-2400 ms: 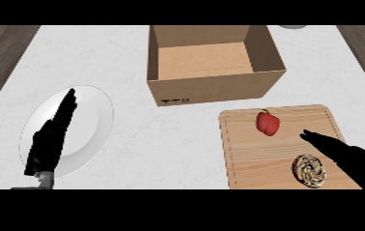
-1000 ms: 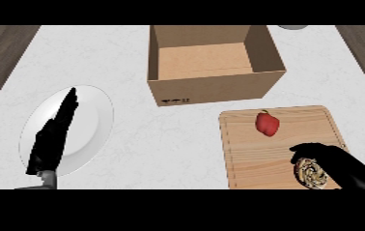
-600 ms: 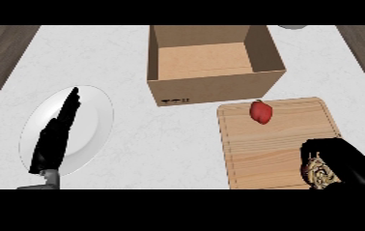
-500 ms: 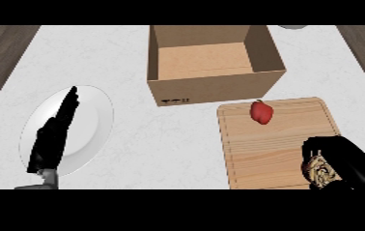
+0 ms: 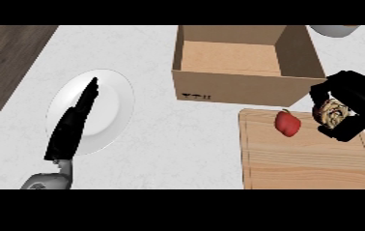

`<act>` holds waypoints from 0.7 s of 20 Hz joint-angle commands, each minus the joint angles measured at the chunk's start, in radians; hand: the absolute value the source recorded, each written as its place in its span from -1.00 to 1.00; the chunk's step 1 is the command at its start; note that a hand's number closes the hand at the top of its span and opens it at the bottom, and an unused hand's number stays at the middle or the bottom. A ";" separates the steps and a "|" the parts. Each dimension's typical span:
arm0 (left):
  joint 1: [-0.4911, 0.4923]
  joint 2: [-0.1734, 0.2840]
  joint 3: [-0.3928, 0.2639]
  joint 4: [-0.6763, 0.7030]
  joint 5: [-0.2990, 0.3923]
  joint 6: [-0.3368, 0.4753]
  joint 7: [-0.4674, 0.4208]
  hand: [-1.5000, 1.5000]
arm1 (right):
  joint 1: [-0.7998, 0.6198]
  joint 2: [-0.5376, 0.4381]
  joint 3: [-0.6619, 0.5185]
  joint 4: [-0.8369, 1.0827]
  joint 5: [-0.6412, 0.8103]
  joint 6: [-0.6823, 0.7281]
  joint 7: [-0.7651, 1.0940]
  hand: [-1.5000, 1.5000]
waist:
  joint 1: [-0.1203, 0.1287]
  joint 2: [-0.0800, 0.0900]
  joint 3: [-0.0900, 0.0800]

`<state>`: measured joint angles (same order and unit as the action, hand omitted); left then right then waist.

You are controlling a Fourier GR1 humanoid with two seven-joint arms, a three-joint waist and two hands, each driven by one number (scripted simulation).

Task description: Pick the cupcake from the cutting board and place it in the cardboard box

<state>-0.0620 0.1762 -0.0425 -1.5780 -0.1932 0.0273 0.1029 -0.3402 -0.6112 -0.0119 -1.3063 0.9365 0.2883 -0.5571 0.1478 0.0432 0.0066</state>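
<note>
At the left of the frame the left hand rests over the white plate with its fingers straight and pressed together, pointing up; it has the same pose as in the earlier frames. In the upper middle stands the open cardboard box, nothing visible inside. Below it, at the lower right, lies the cutting board, and a red pepper sits near its upper edge. At the right edge the right hand has its fingers curled around the cupcake. Half a second ago this hand was low over the board's right side; now it is higher in the frame, at the box's lower right corner, and the cupcake is off the board.
</note>
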 commanded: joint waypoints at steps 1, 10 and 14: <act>-0.029 -0.010 -0.019 0.013 -0.010 -0.003 -0.014 0.00 | -0.188 -0.041 -0.038 0.142 -0.019 -0.033 -0.109 1.00 | 0.042 0.018 0.002; -0.046 0.002 -0.001 0.035 -0.002 -0.013 0.012 0.00 | -0.413 -0.027 -0.123 0.414 -0.278 0.160 -0.422 1.00 | 0.009 0.002 -0.001; -0.045 0.009 0.008 0.050 -0.003 -0.014 0.012 0.00 | -0.522 -0.030 -0.110 0.490 -0.366 0.261 -0.464 1.00 | -0.004 -0.005 -0.003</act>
<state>-0.1096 0.1754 -0.0442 -1.5400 -0.1966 0.0176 0.1102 -0.7600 -0.6400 -0.1150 -0.9056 0.6519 0.3715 -0.8561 0.1564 0.0456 0.0056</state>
